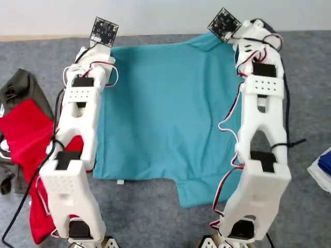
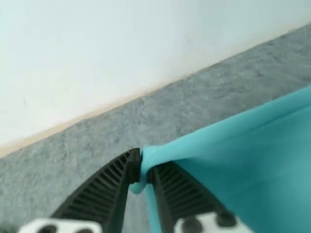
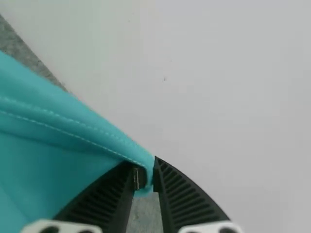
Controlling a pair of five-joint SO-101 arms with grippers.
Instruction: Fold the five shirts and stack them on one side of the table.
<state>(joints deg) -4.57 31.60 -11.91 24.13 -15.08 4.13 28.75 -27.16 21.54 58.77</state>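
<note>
- Teal shirt (image 1: 165, 113) lies spread on the grey table (image 1: 150, 222) between the two arms. Most of it is flat. One sleeve reaches toward the near edge beside the right arm, and a small white tag shows at the near hem.
- Left arm (image 1: 77, 129) stretches along the shirt's left edge, with its wrist at the shirt's far left corner.
- Right arm (image 1: 264, 129) stretches along the shirt's right edge, with its wrist at the shirt's far right corner, close to the pale wall (image 2: 97, 48).
- Red shirt (image 1: 23, 139) lies crumpled on the table outside the left arm, and part of it runs under that arm.
- Dark olive shirt (image 1: 23, 88) is bunched just beyond the red one and touches it.
- Left gripper (image 2: 141, 162) has its jaws closed almost together on a pinched fold of the teal shirt's edge. The cloth is lifted off the grey surface there and a small tuft pokes out between the tips.
- Right gripper (image 3: 146, 170) is likewise clamped on the stitched edge of the teal shirt, with the jaws nearly meeting around the fabric.
- Blue and white cloth (image 1: 325, 165) shows at the table's right edge, well apart from the teal shirt.
</note>
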